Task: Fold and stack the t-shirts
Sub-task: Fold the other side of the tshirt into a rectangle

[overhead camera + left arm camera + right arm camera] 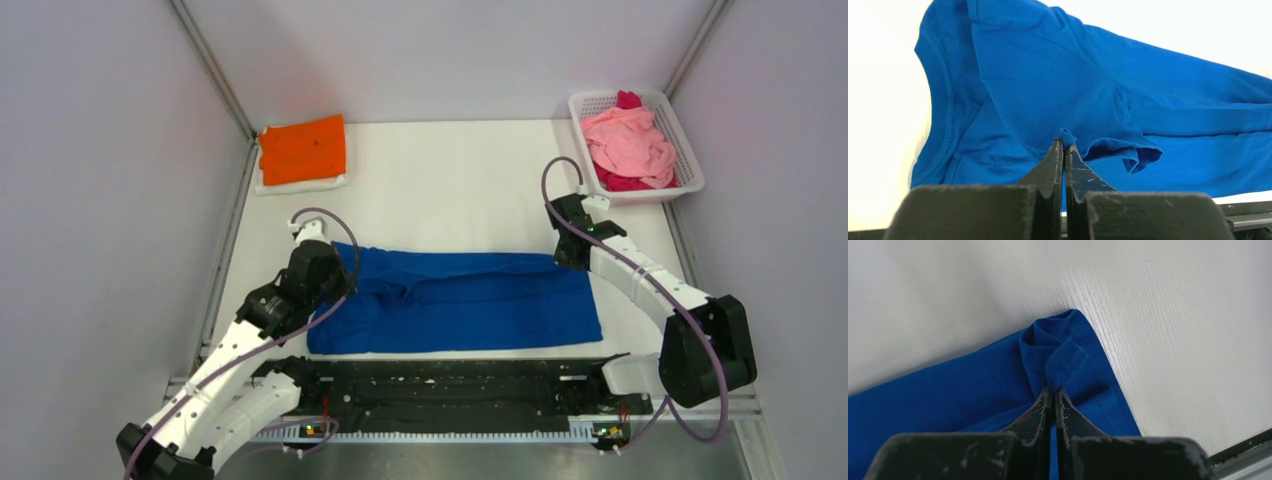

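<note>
A royal-blue t-shirt (470, 300) lies spread sideways across the near middle of the table, plain side up, no lettering showing. My left gripper (322, 262) is shut on a pinch of the blue cloth (1066, 136) near a sleeve at the shirt's left end. My right gripper (570, 250) is shut on a folded hem corner (1064, 362) at the shirt's far right corner. A folded orange t-shirt (303, 149) lies at the back left on something white. Pink (628, 140) and magenta (628, 100) t-shirts are heaped in the basket.
A white mesh basket (690, 160) stands at the back right corner. A black rail (450, 385) runs along the near table edge between the arm bases. Grey walls close in left, right and behind.
</note>
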